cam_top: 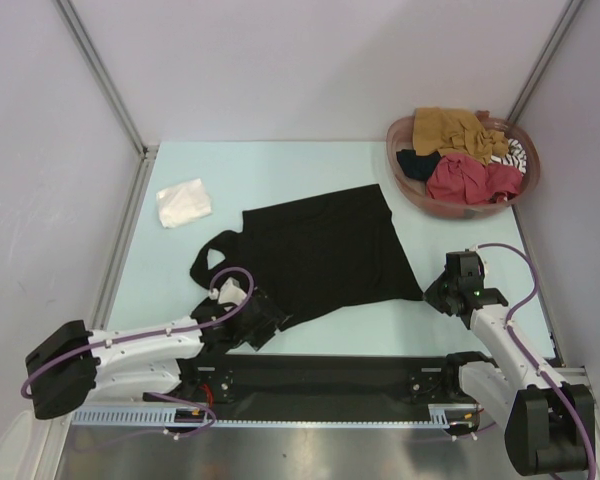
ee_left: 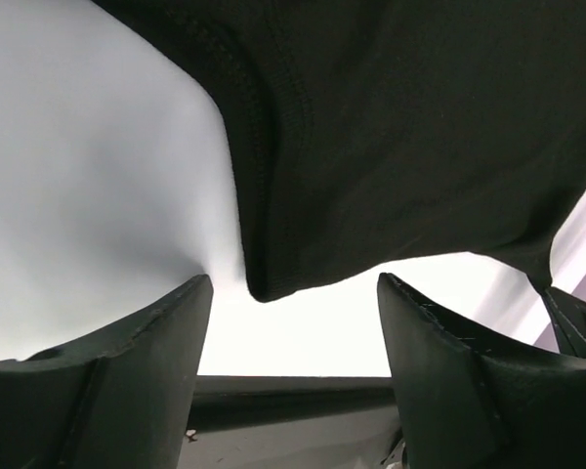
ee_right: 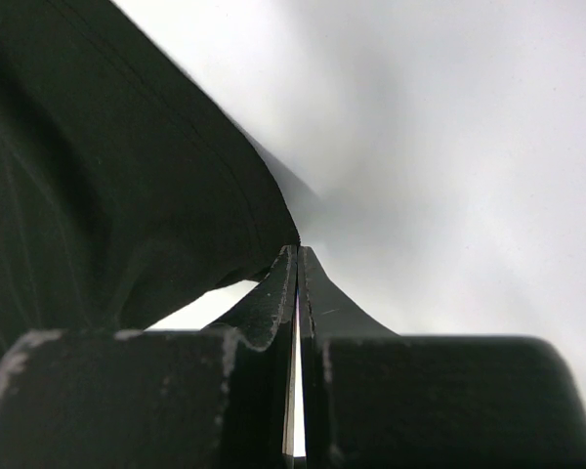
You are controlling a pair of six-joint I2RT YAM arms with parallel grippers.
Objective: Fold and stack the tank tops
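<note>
1. Black tank top [cam_top: 325,255] lies spread flat in the middle of the table [cam_top: 310,165], straps toward the left arm and hem toward the right. A folded white tank top [cam_top: 183,202] sits well apart at the far left. The mustard [cam_top: 450,128], red [cam_top: 470,178] and striped [cam_top: 515,152] ones are heaped in the basket [cam_top: 458,210] at the far right.
2. Left gripper [cam_top: 263,318] sits at the garment's near-left edge, by the straps, with its jaws spread wide. In the left wrist view the stitched edge lies just ahead of the fingers [ee_left: 146,371], not pinched. Closing from here could catch only the tip of that edge, or nothing, and the cloth would slip out once lifted.
3. Right gripper [cam_top: 442,293] has its jaws pressed together right at the near hem corner. I cannot tell whether a sliver of hem is caught (the cloth meets the tips in the right wrist view). If it is caught, any move of that arm would drag the corner and skew the garment. If not, the jaws must open and work under a flat edge, which is likely to ruck limp cloth.
4. Unequal grips would probably twist the fold line.
5. Being larger than the white piece, the black one could overhang or shove it when stacked.
</note>
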